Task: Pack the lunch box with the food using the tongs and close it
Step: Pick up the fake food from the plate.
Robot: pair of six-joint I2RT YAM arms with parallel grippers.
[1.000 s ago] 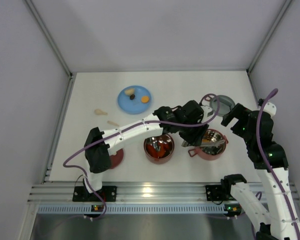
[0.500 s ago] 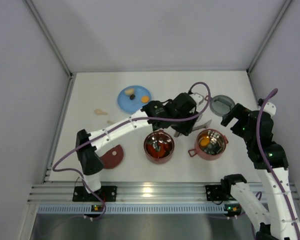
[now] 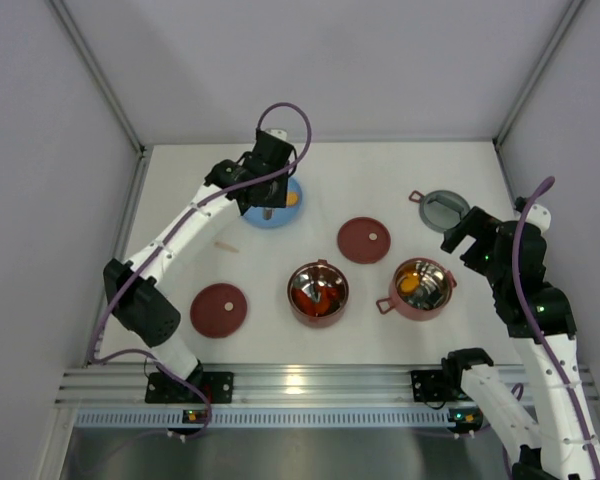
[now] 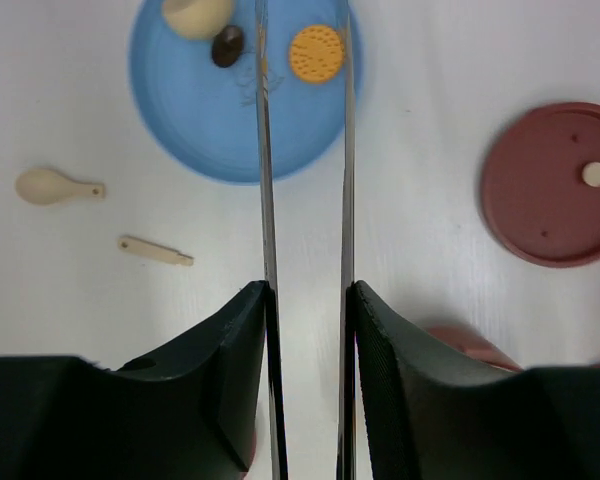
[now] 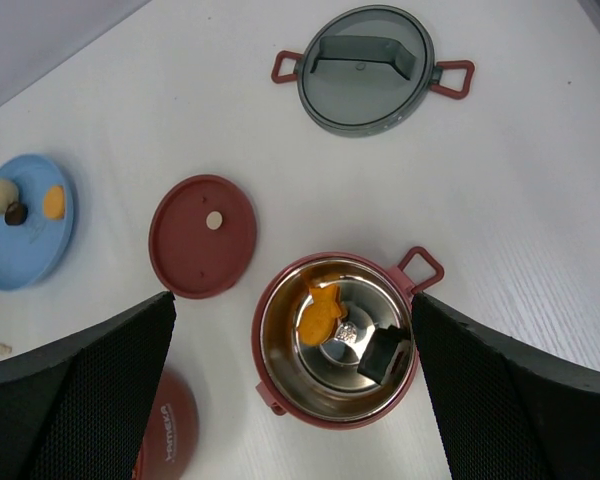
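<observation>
Clamping the long thin silver metal tongs [image 4: 264,180], the left gripper [image 4: 308,290] aims them over the flat light-blue plate [image 4: 200,130] ahead, holding a pale beige round piece [image 4: 195,15], a black piece [image 4: 227,45] and an orange disc [image 4: 316,52]. The right gripper [image 5: 292,296] gapes empty above a dusty-red steel-lined bowl [image 5: 270,370] containing an orange fish-shaped piece [image 5: 318,312] and a black chunk [image 5: 382,352]. A second red bowl [image 3: 293,298] beside it holds red and orange pieces [image 3: 316,290]. White lettering on a maroon surface [image 5: 170,435] near one finger [image 5: 80,400] is unreadable.

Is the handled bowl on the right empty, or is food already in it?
Not empty: the bowl holds an orange piece and a black piece on its steel bottom.
</observation>
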